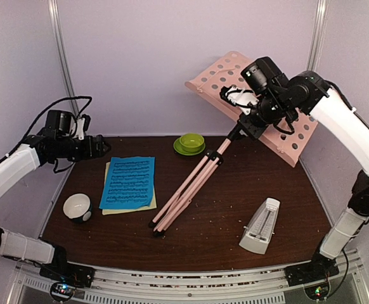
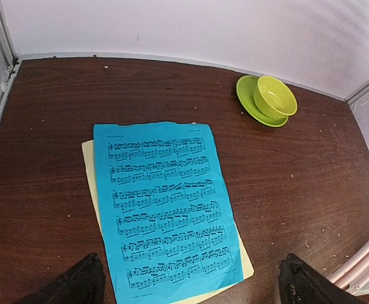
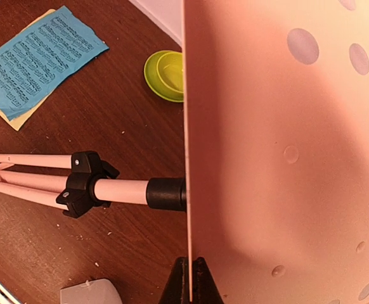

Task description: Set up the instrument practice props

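The pink music stand (image 1: 197,180) leans tilted, its folded legs' feet on the table and its perforated desk (image 1: 286,136) raised at the back right. My right gripper (image 1: 251,114) is shut on the desk's edge (image 3: 187,190); its fingers (image 3: 200,282) pinch the thin plate. The blue music sheet (image 1: 129,182) lies on the pale-yellow sheet (image 1: 130,208) on the table's left; both show in the left wrist view (image 2: 168,202). My left gripper (image 1: 99,147) is open and empty above the sheets' near end (image 2: 187,297). The white metronome (image 1: 260,227) stands at the front right.
A green cup on a saucer (image 1: 189,143) stands at the back middle, next to the stand's pole. A small white-and-black bowl (image 1: 78,207) sits at the front left. The purple walls close in the back and sides.
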`<state>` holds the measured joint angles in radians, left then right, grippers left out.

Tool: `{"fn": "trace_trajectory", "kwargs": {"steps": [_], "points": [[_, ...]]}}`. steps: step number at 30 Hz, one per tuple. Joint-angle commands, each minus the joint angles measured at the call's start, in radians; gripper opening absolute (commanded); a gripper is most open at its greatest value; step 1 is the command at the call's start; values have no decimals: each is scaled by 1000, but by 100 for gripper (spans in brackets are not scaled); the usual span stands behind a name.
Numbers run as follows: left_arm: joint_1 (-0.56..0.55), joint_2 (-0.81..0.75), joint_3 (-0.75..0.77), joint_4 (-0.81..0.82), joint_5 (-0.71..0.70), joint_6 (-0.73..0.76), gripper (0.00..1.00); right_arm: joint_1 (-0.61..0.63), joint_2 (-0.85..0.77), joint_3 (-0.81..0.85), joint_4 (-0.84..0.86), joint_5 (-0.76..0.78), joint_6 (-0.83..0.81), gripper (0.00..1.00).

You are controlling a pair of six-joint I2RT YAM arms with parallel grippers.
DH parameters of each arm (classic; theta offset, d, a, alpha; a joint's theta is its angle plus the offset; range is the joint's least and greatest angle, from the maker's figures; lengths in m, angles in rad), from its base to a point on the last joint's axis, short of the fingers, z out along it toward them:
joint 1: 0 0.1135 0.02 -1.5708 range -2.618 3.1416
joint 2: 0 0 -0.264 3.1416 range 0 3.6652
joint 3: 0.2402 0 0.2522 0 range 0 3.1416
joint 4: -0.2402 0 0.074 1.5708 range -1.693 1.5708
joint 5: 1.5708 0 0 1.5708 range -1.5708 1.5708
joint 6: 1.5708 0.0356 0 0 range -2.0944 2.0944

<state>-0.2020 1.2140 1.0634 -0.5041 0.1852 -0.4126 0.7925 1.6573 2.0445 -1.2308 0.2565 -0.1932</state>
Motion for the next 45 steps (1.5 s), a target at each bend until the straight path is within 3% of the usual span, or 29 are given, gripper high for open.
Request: {"fn": "trace_trajectory", "kwargs": {"steps": [1, 7, 13, 24, 30, 35, 45], "points": [[-67, -30, -41, 115, 28, 31, 97, 52, -125, 87, 273, 194, -94, 0], [-246, -71, -147, 252, -80, 42, 96, 128, -166, 92, 341, 282, -193, 0], [-458, -13, -195, 397, -187, 67, 90, 199, -174, 140, 395, 357, -282, 0], [-771, 193, -44, 513, -342, 156, 78, 340, -168, 141, 527, 522, -438, 0], [-825, 254, 12, 533, -433, 163, 70, 398, -167, 141, 568, 571, -481, 0], [-827, 343, 140, 423, -538, 174, 58, 430, -167, 138, 579, 590, -505, 0], [-827, 341, 155, 495, -597, 270, 48, 449, -188, 114, 577, 595, -536, 0]]}}
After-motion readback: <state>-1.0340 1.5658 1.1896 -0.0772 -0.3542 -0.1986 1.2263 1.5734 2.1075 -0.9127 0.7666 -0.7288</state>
